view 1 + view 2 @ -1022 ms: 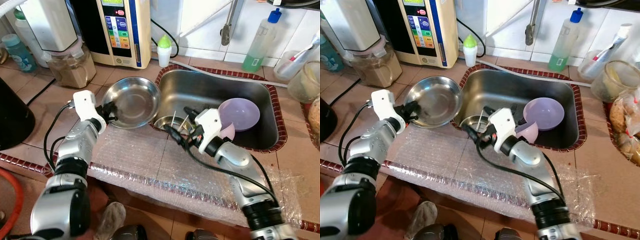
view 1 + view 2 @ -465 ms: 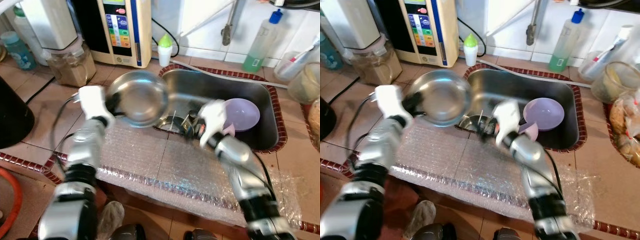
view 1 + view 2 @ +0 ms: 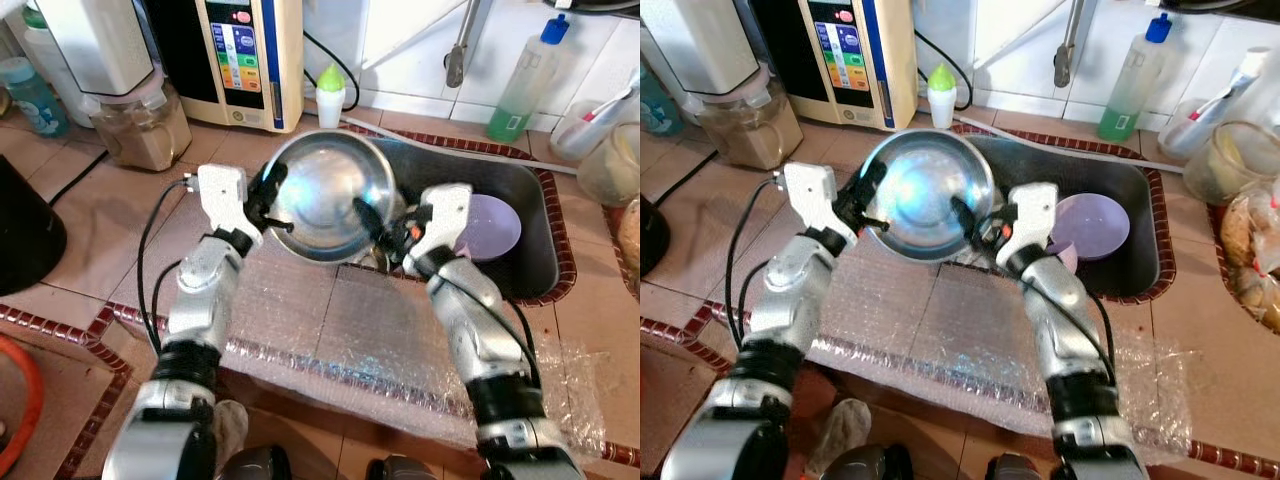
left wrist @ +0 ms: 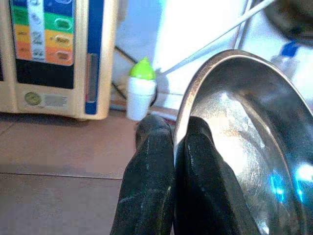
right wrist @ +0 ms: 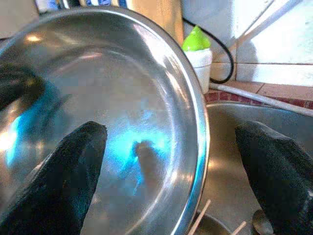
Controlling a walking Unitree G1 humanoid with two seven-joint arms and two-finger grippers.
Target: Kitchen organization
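The tiled counter (image 3: 80, 215) carried a sink (image 3: 535, 195) holding a purple bowl (image 3: 495, 225). A steel bowl (image 3: 325, 195) was raised, tilted, over the sink's left rim. The left tool (image 4: 173, 147) pinched its rim between closed fingers. The right tool (image 5: 171, 161), fingers spread, straddled the opposite rim.

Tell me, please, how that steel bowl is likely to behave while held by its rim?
The steel bowl looks rigid and thin, so probably light. Its polished rim, pinched by the left pincer, may slip or pivot. The open right pincer straddling the opposite rim could steady it.
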